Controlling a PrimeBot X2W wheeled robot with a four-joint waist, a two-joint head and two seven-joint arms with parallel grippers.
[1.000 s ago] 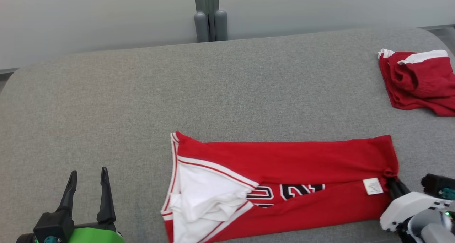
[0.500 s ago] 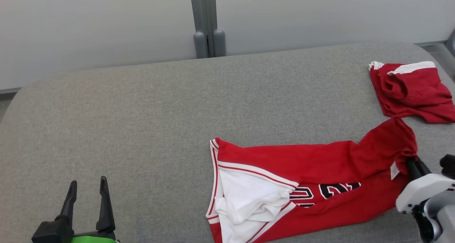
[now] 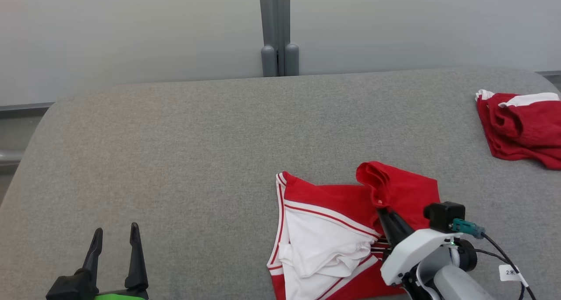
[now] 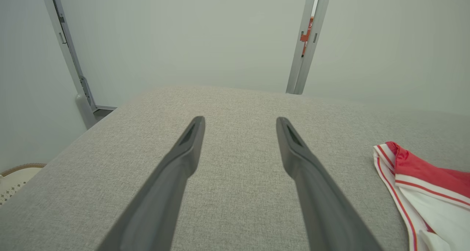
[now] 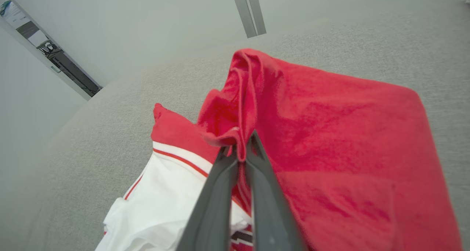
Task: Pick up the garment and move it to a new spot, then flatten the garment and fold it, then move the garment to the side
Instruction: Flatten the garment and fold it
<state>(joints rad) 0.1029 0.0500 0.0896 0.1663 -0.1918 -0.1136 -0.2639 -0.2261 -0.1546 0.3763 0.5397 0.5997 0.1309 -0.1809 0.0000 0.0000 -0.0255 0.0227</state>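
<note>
A red garment (image 3: 407,190) with white trim and a white inner face is seen on the near right part of a grey fabric-covered counter (image 3: 175,151). Its left end, where the white fabric is bunched and edged with red and white stripes, is laid flat on the counter. Its right end is held up and doubled back over the rest of the cloth, so that a raised red fold is formed. That fold is pinched between the jaws of the right gripper (image 3: 380,210), which are pressed together on the cloth. In the right wrist view the garment (image 5: 330,133) is draped to the right of the right gripper (image 5: 240,148), a crumpled red edge is caught at the fingertips, and a scrap of black lettering is glimpsed beneath them. In the left wrist view the striped end of the garment (image 4: 422,170) is seen at the lower right. The left gripper (image 3: 115,229) is held over bare counter at the near left, well apart from the garment; its jaws are spread wide with nothing between them, as is also shown in the left wrist view (image 4: 240,120). A second red garment (image 3: 521,129) with a white band is heaped at the far right of the counter. A pale wall (image 3: 131,28) with a grey upright post (image 3: 276,28) is seen behind.
</note>
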